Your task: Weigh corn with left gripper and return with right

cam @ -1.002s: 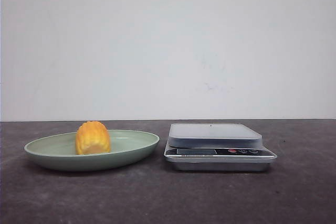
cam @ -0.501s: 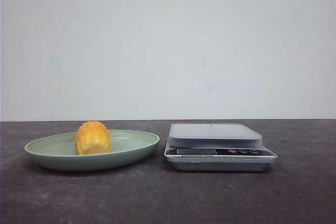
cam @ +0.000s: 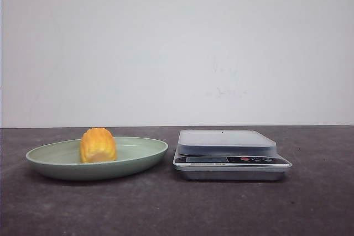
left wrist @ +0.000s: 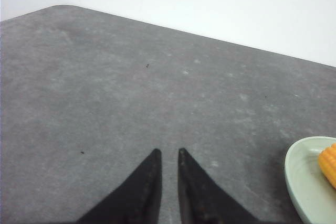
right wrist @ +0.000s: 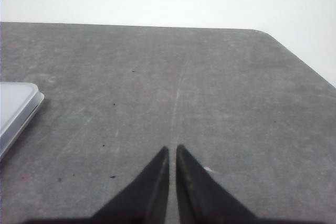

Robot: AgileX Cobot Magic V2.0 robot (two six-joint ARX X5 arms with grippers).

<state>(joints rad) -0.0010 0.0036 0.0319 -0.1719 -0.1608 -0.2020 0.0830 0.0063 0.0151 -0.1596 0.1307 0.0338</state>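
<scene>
The yellow-orange corn [cam: 98, 145] stands in a pale green oval plate [cam: 145, 156] at the left of the table. To its right is a silver kitchen scale [cam: 227, 143] with nothing on its platform. Neither arm shows in the front view. In the left wrist view my left gripper [left wrist: 168, 151] hovers over bare tabletop, shut to a thin slit and holding nothing, with the plate [left wrist: 302, 179] and an edge of the corn [left wrist: 328, 163] off to one side. My right gripper [right wrist: 172, 148] is likewise shut and holds nothing, with a corner of the scale [right wrist: 16, 108] off to one side.
The dark grey table [cam: 177, 208] ends at a white wall behind. Its rounded corners show in both wrist views. The plate and the scale sit close together near the middle.
</scene>
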